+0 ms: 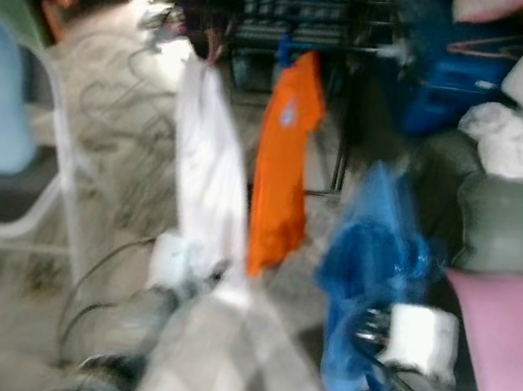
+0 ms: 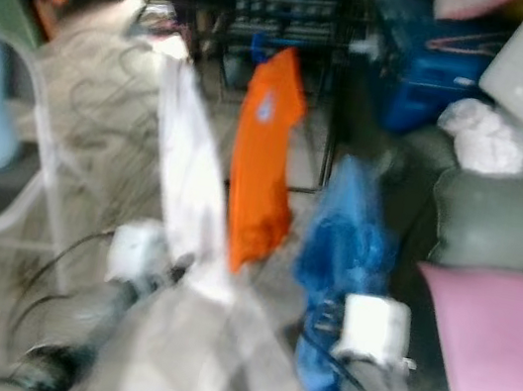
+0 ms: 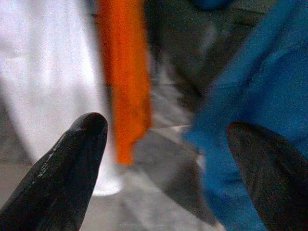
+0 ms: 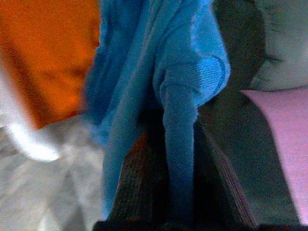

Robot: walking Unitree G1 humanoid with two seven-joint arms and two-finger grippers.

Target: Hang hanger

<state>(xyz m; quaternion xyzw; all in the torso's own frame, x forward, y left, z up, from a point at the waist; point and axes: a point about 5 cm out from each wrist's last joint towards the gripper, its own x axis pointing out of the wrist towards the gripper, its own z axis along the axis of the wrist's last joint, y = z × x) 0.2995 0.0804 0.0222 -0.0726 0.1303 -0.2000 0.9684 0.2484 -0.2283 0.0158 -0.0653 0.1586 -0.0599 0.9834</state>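
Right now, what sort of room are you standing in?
Probably a cluttered laundry or storage corner of a home. An orange shirt and a white garment hang by a dark rack, cushions and bins are piled alongside, and the right claw holds a blue garment.

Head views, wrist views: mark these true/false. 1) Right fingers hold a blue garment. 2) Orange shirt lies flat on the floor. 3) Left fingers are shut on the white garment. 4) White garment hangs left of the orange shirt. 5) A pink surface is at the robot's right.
1) True: the right gripper is shut on the blue garment.
2) False: the orange shirt hangs upright.
3) False: the left gripper is open, holding nothing.
4) True: the white garment hangs to its left.
5) True: the pink surface lies there.
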